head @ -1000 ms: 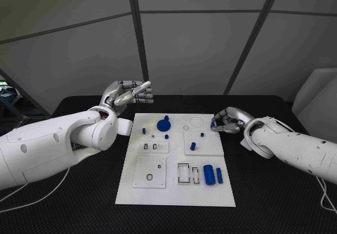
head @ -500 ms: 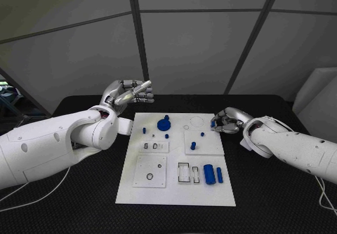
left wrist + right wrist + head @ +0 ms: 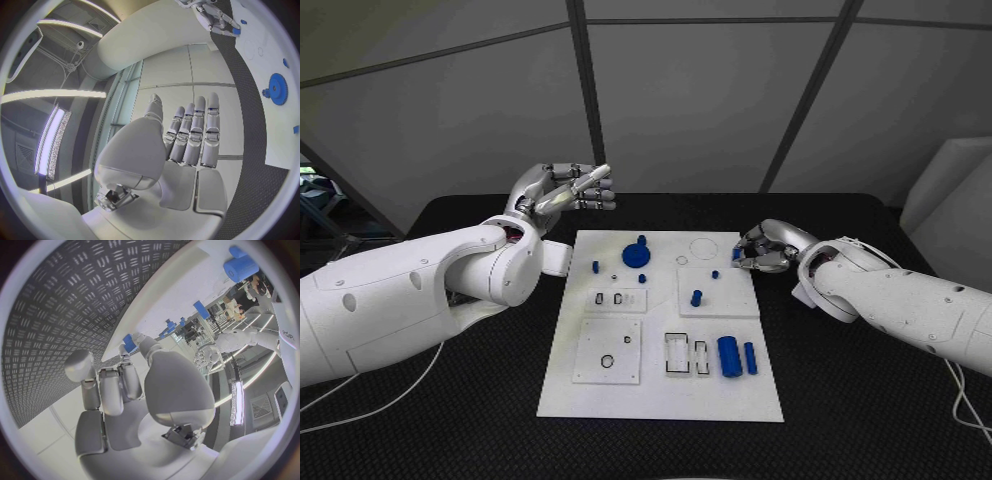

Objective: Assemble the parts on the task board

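We see the right hand (image 3: 764, 248) pinching a small blue part (image 3: 129, 343) beside the task board (image 3: 661, 398); the left hand (image 3: 564, 190) is raised, empty, fingers extended.

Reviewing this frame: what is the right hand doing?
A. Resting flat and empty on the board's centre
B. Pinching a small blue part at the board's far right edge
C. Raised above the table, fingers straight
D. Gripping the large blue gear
B: the right hand sits at the far right edge of the task board, and the right wrist view shows a small blue part pinched at its fingertips.
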`<state>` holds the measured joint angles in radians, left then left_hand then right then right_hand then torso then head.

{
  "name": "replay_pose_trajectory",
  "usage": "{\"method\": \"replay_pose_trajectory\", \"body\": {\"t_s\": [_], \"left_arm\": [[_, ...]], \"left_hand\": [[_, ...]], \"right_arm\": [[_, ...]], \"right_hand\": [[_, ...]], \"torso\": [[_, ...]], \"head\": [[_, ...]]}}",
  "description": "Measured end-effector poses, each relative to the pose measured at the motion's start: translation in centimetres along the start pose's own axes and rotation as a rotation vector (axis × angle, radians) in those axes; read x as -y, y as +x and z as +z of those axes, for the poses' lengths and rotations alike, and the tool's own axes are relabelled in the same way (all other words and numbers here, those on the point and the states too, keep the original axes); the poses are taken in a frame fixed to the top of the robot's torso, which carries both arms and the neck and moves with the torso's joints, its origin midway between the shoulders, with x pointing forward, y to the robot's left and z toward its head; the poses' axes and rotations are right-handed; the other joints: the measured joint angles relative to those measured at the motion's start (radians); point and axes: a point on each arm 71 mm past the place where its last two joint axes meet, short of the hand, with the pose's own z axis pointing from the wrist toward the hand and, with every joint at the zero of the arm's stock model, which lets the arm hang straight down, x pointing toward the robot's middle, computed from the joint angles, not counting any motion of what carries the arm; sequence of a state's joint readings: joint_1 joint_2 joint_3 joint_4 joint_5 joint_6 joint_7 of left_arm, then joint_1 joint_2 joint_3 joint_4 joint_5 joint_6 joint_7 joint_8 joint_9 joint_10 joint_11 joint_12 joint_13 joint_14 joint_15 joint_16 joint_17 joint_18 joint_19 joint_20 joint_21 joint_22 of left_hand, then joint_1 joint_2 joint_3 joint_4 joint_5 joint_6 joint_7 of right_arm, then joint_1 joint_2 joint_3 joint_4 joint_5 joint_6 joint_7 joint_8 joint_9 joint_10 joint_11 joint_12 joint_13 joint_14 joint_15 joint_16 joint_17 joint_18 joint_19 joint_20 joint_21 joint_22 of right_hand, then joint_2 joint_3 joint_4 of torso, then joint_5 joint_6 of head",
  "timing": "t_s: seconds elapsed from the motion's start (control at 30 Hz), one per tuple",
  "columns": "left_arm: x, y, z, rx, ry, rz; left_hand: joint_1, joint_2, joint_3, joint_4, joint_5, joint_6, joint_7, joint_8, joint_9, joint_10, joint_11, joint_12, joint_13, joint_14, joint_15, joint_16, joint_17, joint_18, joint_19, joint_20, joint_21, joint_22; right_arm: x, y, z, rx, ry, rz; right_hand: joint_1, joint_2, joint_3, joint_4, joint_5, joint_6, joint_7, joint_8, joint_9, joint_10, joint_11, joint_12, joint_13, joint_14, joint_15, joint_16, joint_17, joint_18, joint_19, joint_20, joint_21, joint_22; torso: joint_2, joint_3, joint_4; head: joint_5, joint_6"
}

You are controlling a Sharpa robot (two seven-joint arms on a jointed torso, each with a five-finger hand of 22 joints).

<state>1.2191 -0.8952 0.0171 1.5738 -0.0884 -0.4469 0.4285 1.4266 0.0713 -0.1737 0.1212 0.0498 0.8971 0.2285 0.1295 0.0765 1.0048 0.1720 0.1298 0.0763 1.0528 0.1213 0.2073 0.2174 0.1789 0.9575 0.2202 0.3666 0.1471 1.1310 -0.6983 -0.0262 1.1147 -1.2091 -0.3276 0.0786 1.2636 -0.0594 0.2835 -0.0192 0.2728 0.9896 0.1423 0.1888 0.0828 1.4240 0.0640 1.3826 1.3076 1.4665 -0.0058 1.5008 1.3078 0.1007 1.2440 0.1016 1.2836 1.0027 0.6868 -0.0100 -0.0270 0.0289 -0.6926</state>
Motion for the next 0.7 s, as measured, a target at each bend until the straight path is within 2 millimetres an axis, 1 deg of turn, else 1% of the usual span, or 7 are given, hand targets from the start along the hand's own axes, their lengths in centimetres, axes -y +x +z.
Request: {"method": "replay_pose_trajectory", "body": {"t_s": [0.13,0.23,0.27,0.3,0.33,0.53,0.7], "left_arm": [[0.0,-0.01,0.0,0.0,0.0,0.0],[0.0,-0.02,-0.01,0.0,0.0,0.0],[0.0,-0.03,0.0,0.001,0.0,0.0],[0.0,-0.03,0.0,0.001,-0.001,0.0],[-0.01,-0.03,0.0,0.001,-0.001,0.0],[0.0,-0.09,-0.02,0.002,-0.001,0.001],[0.0,-0.22,-0.06,0.004,-0.002,0.002]], "left_hand": [[0.0,0.0,0.0,0.0,0.0,0.0,0.0,0.0,0.0,0.0,0.0,0.0,0.0,0.0,0.0,0.0,0.0,0.0,0.0,0.0,0.0,0.0],[0.0,0.0,0.0,0.0,0.0,0.0,0.0,0.0,0.0,0.0,0.0,0.0,0.0,0.0,0.0,0.0,0.0,0.0,0.0,0.0,0.0,0.0],[0.0,0.0,0.0,0.0,0.0,0.0,0.0,0.0,0.0,0.0,0.0,0.0,0.0,0.0,0.0,0.0,0.0,0.0,0.0,0.0,0.0,0.0],[0.0,0.0,-0.003,-0.003,0.0,0.0,0.0,0.0,0.0,0.0,0.0,0.0,-0.001,0.0,0.0,0.0,0.0,0.0,0.0,0.0,0.0,0.0],[0.004,0.004,-0.003,-0.003,0.0,0.0,0.0,0.0,0.0,0.0,0.0,0.0,-0.001,0.0,0.0,0.0,0.001,0.0,0.0,0.0,0.0,-0.001],[0.005,0.005,-0.003,-0.003,0.0,0.0,0.0,0.0,0.0,0.0,0.0,0.0,-0.001,0.0,0.0,0.0,0.001,0.0,0.0,0.0,0.0,-0.001],[0.005,0.005,-0.003,-0.003,0.0,0.0,0.0,0.0,0.0,0.0,0.0,0.0,-0.001,0.0,0.0,0.0,0.001,0.0,0.0,0.0,0.0,-0.001]], "right_arm": [[-0.03,0.0,0.05,0.004,0.001,0.004],[-0.04,-0.03,0.08,0.012,0.004,0.01],[-0.05,-0.04,0.09,0.014,0.004,0.012],[-0.07,-0.05,0.1,0.017,0.005,0.014],[-0.08,-0.06,0.11,0.019,0.005,0.015],[-0.29,-0.15,-0.04,0.036,0.002,0.031],[-0.74,-0.34,-0.74,0.046,-0.01,0.052]], "right_hand": [[0.008,0.011,0.004,0.004,0.0,0.016,-0.006,0.009,0.001,0.009,-0.009,0.006,0.0,0.002,-0.005,0.0,0.0,0.0,0.004,-0.004,0.001,0.009],[0.01,0.016,0.014,0.002,-0.001,0.021,-0.011,0.012,0.001,0.009,-0.009,0.006,0.0,-0.002,-0.009,0.0,0.0,0.0,0.007,-0.007,0.006,0.015],[0.013,0.021,0.015,0.002,-0.003,0.021,-0.012,0.012,0.001,0.01,-0.009,0.006,0.0,-0.002,-0.009,0.0,0.0,0.0,0.008,-0.008,0.006,0.017],[0.013,0.024,0.018,-0.001,-0.006,0.022,-0.012,0.012,0.001,0.013,-0.013,0.006,0.0,-0.002,-0.009,0.001,0.0,0.0,0.011,-0.011,0.006,0.018],[0.015,0.025,0.019,-0.003,-0.006,0.022,-0.012,0.012,0.001,0.012,-0.012,0.006,0.0,-0.002,-0.009,0.004,0.0,0.0,0.011,-0.011,0.006,0.019],[0.02,0.03,0.027,-0.005,-0.008,0.02,-0.014,0.011,0.003,0.012,-0.012,0.006,0.0,0.002,-0.012,0.004,0.0,0.0,0.013,-0.013,0.01,0.023],[0.022,0.032,0.03,-0.007,-0.003,0.02,-0.014,0.01,0.003,0.012,-0.012,0.006,0.0,0.002,-0.012,0.004,0.0,0.0,0.014,-0.014,0.014,0.027]], "torso": [[0.0,0.0001,0.0],[0.0,0.0002,0.0],[0.0,0.0002,0.0],[0.0,0.0003,0.0],[0.0,0.0003,0.0],[0.0,0.0004,0.0],[-0.001,0.0004,-0.0012]], "head": [[0.0,-0.001],[0.0,-0.001],[0.0,0.0],[0.0,0.0],[0.0,0.0],[0.002,-0.001],[0.004,-0.001]]}}
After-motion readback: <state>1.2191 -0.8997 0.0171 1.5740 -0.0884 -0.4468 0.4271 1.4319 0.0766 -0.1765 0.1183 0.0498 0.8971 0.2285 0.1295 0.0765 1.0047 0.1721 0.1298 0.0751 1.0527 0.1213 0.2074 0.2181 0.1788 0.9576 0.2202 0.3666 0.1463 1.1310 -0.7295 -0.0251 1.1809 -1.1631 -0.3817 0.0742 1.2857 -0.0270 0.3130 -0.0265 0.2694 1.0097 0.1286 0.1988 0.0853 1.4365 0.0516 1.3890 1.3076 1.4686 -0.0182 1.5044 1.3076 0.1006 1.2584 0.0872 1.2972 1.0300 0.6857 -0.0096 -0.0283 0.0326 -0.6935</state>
